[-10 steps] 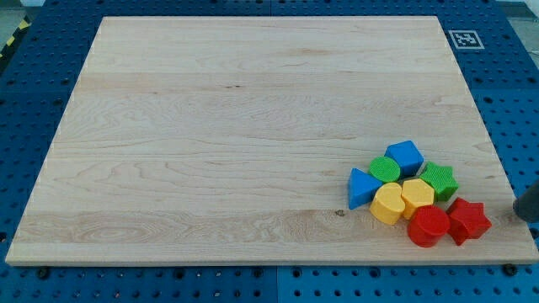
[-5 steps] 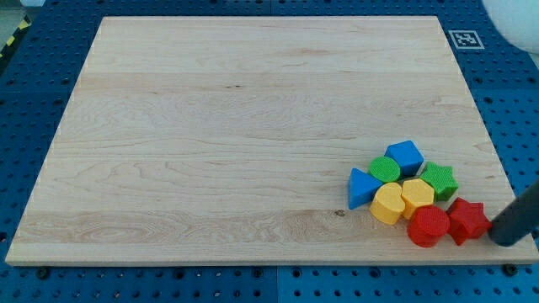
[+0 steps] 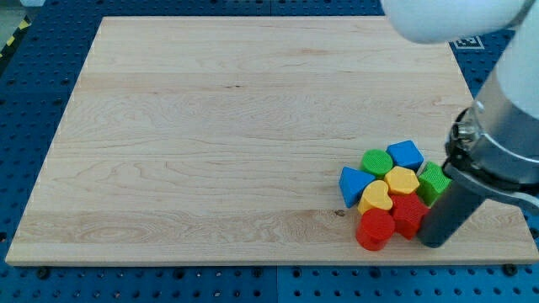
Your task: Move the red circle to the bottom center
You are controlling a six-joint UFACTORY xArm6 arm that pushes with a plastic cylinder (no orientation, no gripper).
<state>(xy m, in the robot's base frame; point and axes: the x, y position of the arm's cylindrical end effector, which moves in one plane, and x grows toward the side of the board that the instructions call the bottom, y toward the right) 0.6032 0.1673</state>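
The red circle (image 3: 375,230) lies near the view's bottom right of the wooden board (image 3: 210,126), at the lower left of a tight cluster. The red star (image 3: 408,214) touches its right side. My tip (image 3: 435,241) stands just right of the red star, pressing against the cluster. Above lie a yellow heart (image 3: 376,198), a yellow hexagon (image 3: 402,180), a blue triangle (image 3: 354,185), a green circle (image 3: 376,162), a blue cube-like block (image 3: 407,155) and a green star (image 3: 433,181), partly hidden by the rod.
The arm's grey and white body (image 3: 497,126) fills the view's right side and top right, covering the board's right edge. Blue pegboard (image 3: 34,101) surrounds the board.
My tip has moved left from the board's right edge into the cluster. Most of the cluster has slid left, and the red circle and red star shifted left with it.
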